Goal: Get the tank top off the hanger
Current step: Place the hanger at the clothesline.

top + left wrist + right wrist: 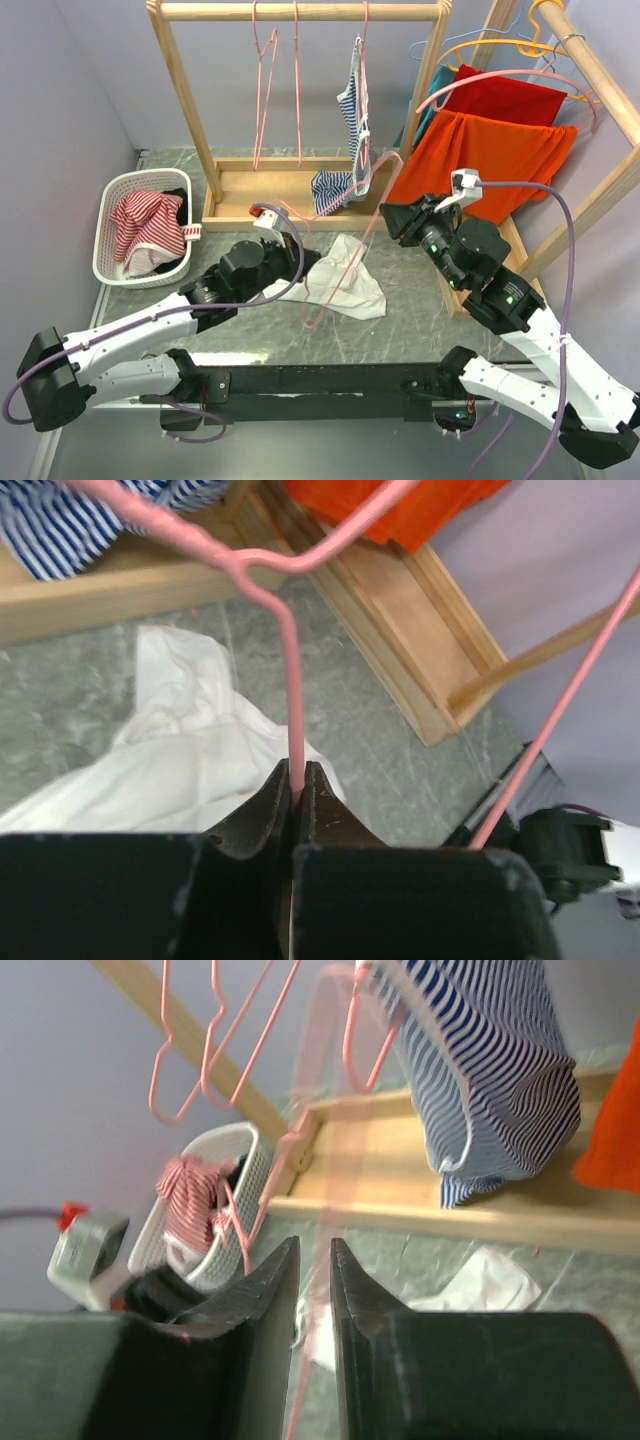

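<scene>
Wire-thin pinch by closed left fingers [262, 815] on the pink hanger [295, 700], to lift it off the white tank top [352, 283] in the middle of the counter [250, 335]; right fingers [268, 1282] narrowly parted.

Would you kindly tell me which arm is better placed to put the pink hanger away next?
Left: its fingers are shut on the pink hanger. The right fingers stand apart, not clamped, and the white tank top lies on the table.
</scene>
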`<act>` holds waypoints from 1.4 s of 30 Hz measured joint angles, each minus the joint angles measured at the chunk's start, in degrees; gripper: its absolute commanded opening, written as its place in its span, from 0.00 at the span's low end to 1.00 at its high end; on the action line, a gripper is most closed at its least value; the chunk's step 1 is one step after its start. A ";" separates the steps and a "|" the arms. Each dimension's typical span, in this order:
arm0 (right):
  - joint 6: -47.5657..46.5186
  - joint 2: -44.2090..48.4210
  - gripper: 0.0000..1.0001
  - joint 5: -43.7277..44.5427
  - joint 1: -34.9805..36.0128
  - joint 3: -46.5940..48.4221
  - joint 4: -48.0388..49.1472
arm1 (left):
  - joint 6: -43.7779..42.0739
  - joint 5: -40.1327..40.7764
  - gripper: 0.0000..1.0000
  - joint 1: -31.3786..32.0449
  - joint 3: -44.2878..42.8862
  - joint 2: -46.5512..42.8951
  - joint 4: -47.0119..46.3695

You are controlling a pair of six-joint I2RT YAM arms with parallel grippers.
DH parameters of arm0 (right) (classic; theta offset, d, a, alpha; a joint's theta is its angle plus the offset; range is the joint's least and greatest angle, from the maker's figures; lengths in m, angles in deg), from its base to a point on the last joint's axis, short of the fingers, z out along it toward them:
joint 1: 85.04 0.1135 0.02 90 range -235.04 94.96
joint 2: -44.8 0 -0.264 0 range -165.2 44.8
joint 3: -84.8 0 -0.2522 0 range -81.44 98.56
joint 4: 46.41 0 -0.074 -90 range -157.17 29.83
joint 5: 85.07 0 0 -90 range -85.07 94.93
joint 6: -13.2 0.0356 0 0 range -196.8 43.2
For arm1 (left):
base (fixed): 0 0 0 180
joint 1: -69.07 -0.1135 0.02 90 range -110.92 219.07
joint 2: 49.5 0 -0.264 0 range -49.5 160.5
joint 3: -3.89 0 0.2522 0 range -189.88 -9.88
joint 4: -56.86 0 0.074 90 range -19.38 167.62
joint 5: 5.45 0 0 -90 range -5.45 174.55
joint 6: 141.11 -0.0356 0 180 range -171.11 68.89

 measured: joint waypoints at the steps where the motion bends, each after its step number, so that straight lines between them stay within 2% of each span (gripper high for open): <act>1: -0.50 0.37 0.50 -0.85 0.00 0.00 -0.98 | -0.31 0.83 0.01 -0.20 0.00 -0.42 0.42; 3: -1.81 1.42 0.60 -2.47 0.00 0.00 -2.49 | -0.98 2.12 0.01 -0.68 0.00 -1.51 1.11; 9: -6.08 6.60 0.69 -3.28 0.00 0.07 -5.14 | -4.42 3.48 0.01 -0.92 0.00 -6.93 3.32; 13: -9.22 7.56 0.70 -0.83 0.00 3.30 -7.32 | -7.28 2.16 0.01 -0.92 -0.68 -9.16 6.12; 18: -13.88 1.68 0.68 -1.51 -0.11 13.07 -9.90 | -11.15 -0.85 0.01 -0.92 -2.43 -9.38 11.96; 21: -16.76 -3.17 0.68 -4.20 -0.39 18.43 -12.22 | -15.02 -2.47 0.01 -0.92 -5.33 -7.52 17.94; 27: -23.78 -11.02 0.68 -11.58 -0.85 26.43 -21.66 | -23.58 -0.55 0.01 -0.92 -10.84 -5.14 29.18; 33: -29.42 -16.83 0.68 -19.12 -0.98 28.63 -29.79 | -32.68 -0.63 0.01 -0.92 -11.82 -8.39 36.87; 42: -35.36 -23.26 0.64 -29.16 -1.70 29.16 -37.46 | -38.91 -3.63 0.01 -0.92 -14.73 -15.02 43.15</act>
